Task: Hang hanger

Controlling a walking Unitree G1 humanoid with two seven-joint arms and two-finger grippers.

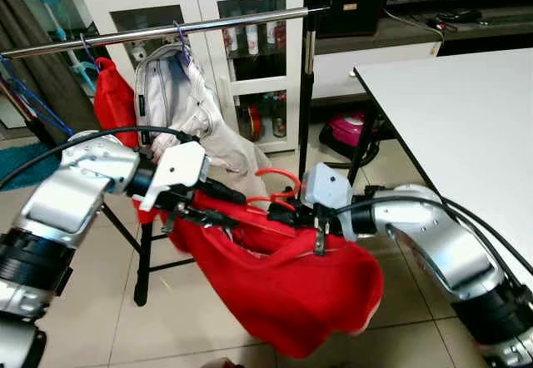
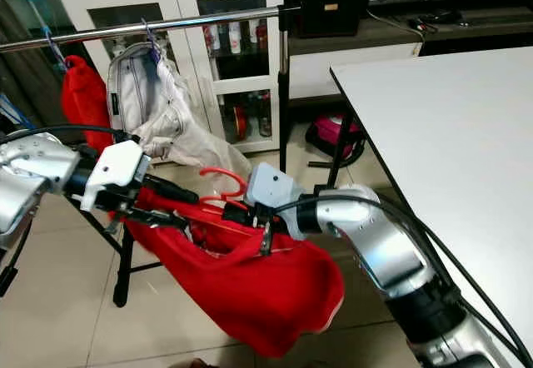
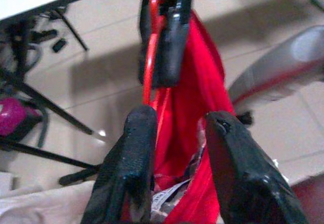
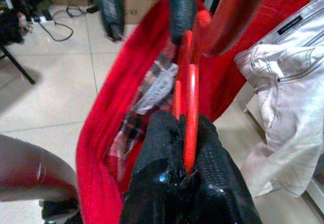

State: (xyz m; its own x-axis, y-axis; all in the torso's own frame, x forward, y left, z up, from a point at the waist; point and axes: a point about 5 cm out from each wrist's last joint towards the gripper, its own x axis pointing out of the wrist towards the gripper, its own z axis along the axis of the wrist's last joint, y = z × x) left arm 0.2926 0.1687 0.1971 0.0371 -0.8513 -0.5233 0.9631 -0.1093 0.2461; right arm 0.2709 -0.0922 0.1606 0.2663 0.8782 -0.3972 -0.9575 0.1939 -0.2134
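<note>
Right gripper [image 4: 188,133] clamps the red hanger [image 1: 279,191], which carries a red garment [image 1: 283,280]. Left gripper [image 3: 177,127], fingers apart, straddles the garment. Beyond, a rail [image 1: 166,31] holds white jeans [image 1: 187,106].

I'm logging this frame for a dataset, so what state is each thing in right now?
Red hanger: off the rail, held between both arms, hook up.
Red garment: draped on the hanger, sagging.
Right end effector: shut on the red hanger.
Left end effector: fingers apart around the garment.
White garment: hanging on the rail.
Rail: horizontal, free span near its right end.
</note>
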